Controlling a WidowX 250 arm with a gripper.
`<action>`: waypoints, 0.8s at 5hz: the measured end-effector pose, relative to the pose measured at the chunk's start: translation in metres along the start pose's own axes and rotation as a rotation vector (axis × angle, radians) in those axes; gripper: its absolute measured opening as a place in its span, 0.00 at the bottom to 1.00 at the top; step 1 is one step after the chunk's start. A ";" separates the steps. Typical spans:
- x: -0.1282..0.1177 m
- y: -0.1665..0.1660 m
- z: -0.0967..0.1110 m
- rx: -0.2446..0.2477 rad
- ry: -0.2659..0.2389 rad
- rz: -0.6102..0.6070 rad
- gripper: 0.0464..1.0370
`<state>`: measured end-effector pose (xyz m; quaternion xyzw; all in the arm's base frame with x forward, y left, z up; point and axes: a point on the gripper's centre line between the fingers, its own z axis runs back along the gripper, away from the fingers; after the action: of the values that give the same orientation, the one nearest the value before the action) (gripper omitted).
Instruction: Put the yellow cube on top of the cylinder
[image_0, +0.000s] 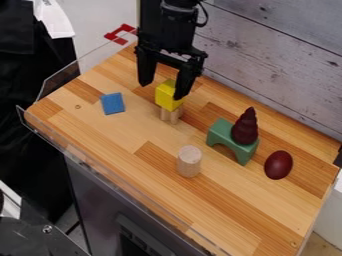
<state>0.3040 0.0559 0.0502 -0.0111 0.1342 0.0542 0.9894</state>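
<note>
1. Step in hand: the approach to the cube, judged to be just short of the grasp. No lift is in evidence.
2. Claw: positioned over the cube, with its fingers spread wide. One finger overlaps the cube's side in view; the other stands off from it, with a gap seen. Nothing is judged to be gripped; whether the cube is touched cannot be told.
3. Cube: found resting on a small wooden block with leg-like parts, near the wall side of the table.
4. Cylinder: found upright, well apart from the cube, towards the table's front edge. The placement is not yet made.
5. Next move: the claw is to be centred, lowered and closed on the cube alone. A straight lift is then called for, before any carry to the cylinder.
6. Risk noted: if the fingers are closed off-centre, the cube may be pushed off its support, or the wooden block disturbed.
</note>
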 end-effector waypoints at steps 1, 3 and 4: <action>0.000 -0.002 -0.006 -0.013 0.019 0.012 0.93; 0.002 -0.005 -0.015 -0.030 0.029 0.028 0.54; -0.003 -0.005 -0.015 -0.029 0.023 0.054 0.53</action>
<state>0.2977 0.0502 0.0367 -0.0225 0.1452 0.0826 0.9857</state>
